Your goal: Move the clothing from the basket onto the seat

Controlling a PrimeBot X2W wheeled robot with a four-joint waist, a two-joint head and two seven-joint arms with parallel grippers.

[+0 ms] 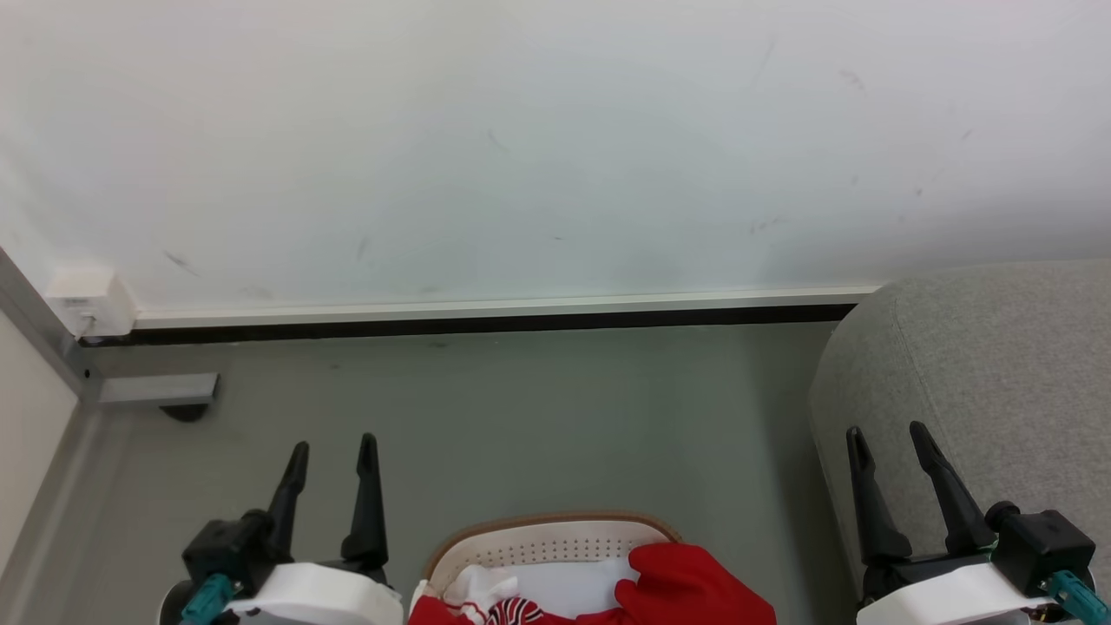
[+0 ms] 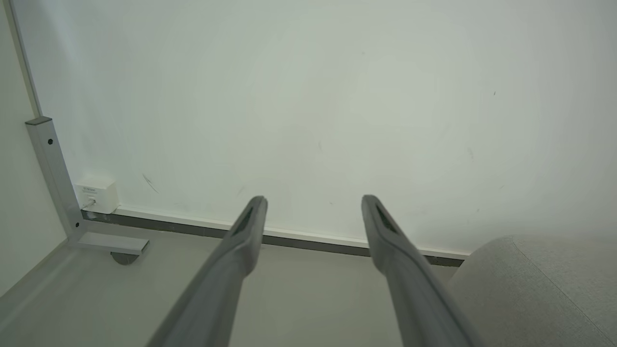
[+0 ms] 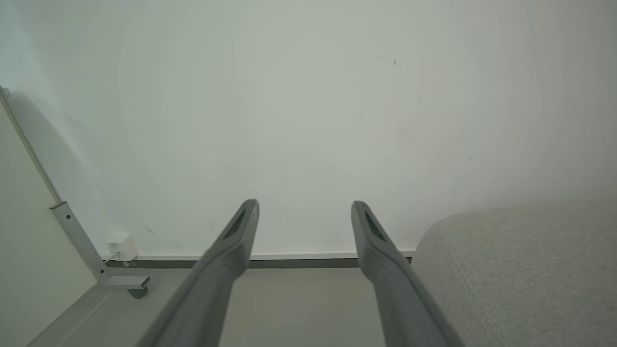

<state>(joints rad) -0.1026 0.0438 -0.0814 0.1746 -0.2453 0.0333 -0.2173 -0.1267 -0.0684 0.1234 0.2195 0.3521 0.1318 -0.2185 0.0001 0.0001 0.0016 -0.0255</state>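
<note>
Fingers (image 1: 368, 495) on my left gripper (image 1: 334, 447) and right gripper (image 1: 887, 431) are standing wide apart, holding nothing, because I am only getting ready. Clothes (image 1: 694, 582) are lying in the basket (image 1: 547, 549) between them, and the seat (image 1: 981, 373) is waiting at my right.

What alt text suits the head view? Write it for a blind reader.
A cream basket holding red clothing sits at bottom centre, between the left gripper and right gripper, jaws open. A grey seat stands to the right.

PrimeBot's left gripper (image 1: 333, 444) and right gripper (image 1: 886, 430): each has two long, tapering black fingers (image 1: 368, 503) on black mounts (image 1: 227, 542), white wrist shells (image 1: 312, 595) behind them and teal connectors (image 1: 207, 599) at the outer sides.
</note>
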